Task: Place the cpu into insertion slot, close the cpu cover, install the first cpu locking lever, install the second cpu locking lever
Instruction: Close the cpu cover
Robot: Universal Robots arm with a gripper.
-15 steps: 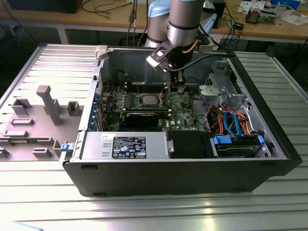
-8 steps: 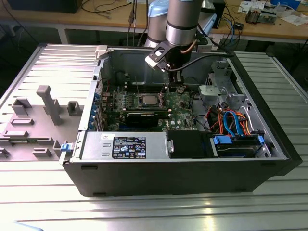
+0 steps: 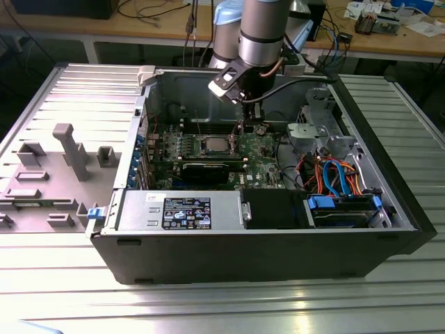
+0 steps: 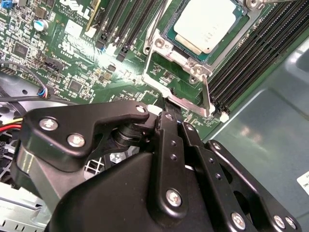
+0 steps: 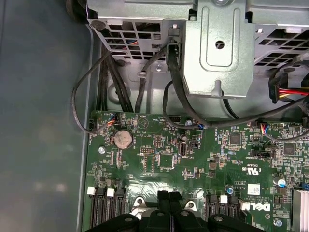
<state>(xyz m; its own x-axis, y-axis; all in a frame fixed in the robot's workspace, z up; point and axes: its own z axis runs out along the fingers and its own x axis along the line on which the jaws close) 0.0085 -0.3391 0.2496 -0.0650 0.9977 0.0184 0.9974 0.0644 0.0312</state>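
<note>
The cpu point(image 4: 205, 21) lies flat in the insertion slot point(image 4: 167, 35), its dull silver top facing up; in the exterior view the cpu point(image 3: 213, 145) shows mid-board. The cpu cover point(image 4: 150, 63) is swung open beside the slot, and green board shows through its window. A thin locking lever point(image 4: 206, 94) stands along the cover's side. My gripper point(image 4: 169, 104) sits at the cover's free edge with its black fingers together. Whether they pinch the edge I cannot tell. The gripper point(image 5: 169, 195) also shows low over the board, and in the exterior view the gripper point(image 3: 245, 129) hangs just to the right of the cpu.
Long black memory slots point(image 4: 256, 53) flank the socket. A metal drive cage point(image 5: 222, 48) with black cables point(image 5: 104, 82) stands beyond the board. The case wall point(image 4: 270, 125) is close by. A power supply point(image 3: 177, 211) fills the case front, and a grey fixture plate point(image 3: 62, 160) lies outside.
</note>
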